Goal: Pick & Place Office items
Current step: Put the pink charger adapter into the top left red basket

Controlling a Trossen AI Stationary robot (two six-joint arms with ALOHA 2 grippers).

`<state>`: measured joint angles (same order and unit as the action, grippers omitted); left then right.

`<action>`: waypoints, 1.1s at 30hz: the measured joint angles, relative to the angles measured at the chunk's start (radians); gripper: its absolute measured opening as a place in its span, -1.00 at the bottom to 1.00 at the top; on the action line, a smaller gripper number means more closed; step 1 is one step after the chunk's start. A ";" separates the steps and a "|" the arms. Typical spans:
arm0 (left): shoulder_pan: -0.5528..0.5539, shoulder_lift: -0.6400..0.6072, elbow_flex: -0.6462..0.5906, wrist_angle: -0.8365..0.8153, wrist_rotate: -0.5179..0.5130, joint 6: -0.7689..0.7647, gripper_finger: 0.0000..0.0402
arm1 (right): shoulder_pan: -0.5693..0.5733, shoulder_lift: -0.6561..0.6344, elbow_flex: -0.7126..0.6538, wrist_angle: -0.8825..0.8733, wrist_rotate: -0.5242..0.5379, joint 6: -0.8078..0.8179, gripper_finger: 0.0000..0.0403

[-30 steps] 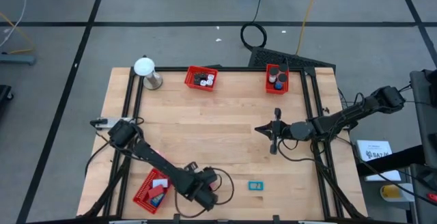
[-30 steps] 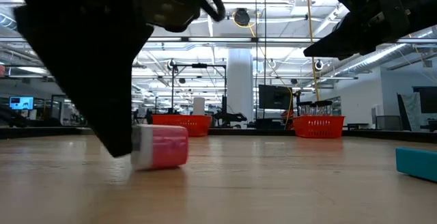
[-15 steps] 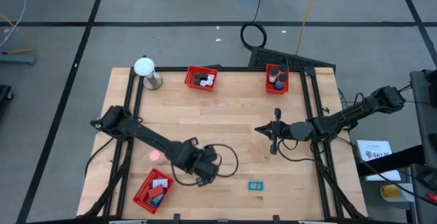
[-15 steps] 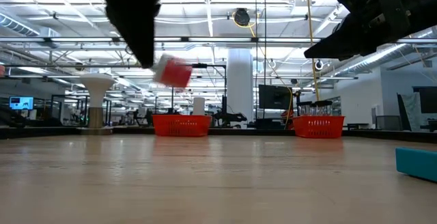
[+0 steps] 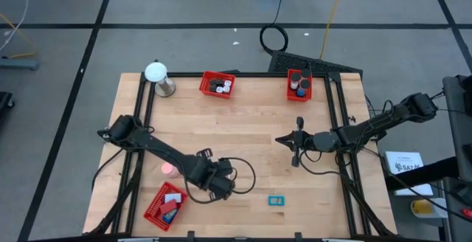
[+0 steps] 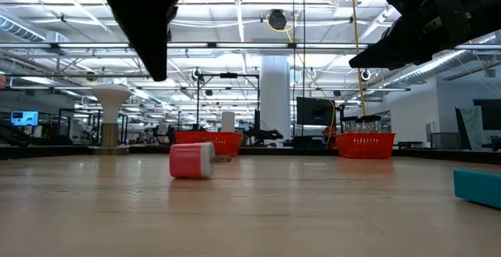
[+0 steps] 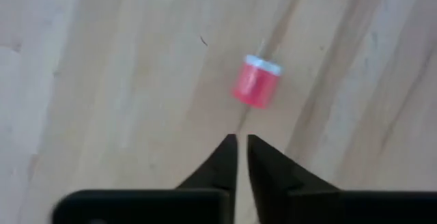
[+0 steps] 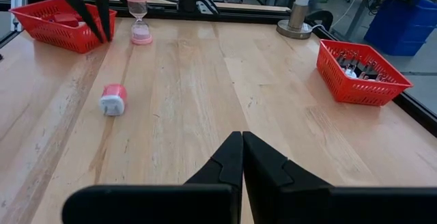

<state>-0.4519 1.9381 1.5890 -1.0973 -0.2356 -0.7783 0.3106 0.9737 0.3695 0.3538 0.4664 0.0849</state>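
Note:
A small red cylinder with a white cap point(image 6: 190, 161) lies on its side on the bare wood, also seen in the left wrist view point(image 7: 256, 84) and the right wrist view point(image 8: 113, 99). In the high view the left arm covers it. My left gripper point(image 7: 240, 142) hangs above it with only a thin slit between its fingers and nothing held; it also shows in the high view point(image 5: 214, 181) and low view point(image 6: 156, 69). My right gripper point(image 8: 240, 138) waits shut above the table's right half point(image 5: 280, 139).
A pink hourglass point(image 8: 139, 26) stands next to the near-left red mesh tray point(image 5: 166, 204). A blue flat piece point(image 5: 276, 201) lies near the near edge. Two red trays point(image 5: 217, 84) point(image 5: 299, 85) and a white ball on a stand point(image 5: 158, 76) sit along the far edge.
My left gripper lifted the red cylinder off the table and moved up and toward the far edge. The cylinder then left the fingers, fell, and now lies on its side on the wood farther from the near edge.

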 joint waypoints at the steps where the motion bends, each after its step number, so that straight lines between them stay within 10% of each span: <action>1: 0.002 0.000 -0.013 0.026 0.007 -0.013 -0.69 | 0.000 0.000 0.000 0.000 0.000 0.000 -0.99; 15: 0.076 0.002 -0.249 0.498 0.049 0.350 0.35 | 0.000 0.000 0.000 0.000 0.000 0.000 -0.99; 33: 0.106 0.007 -0.298 0.573 0.101 0.439 -0.02 | 0.000 0.000 0.000 0.000 0.000 -0.004 -0.99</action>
<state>-0.3462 1.9449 1.2911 -0.5242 -0.1349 -0.3390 0.3103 0.9737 0.3691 0.3538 0.4664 0.0811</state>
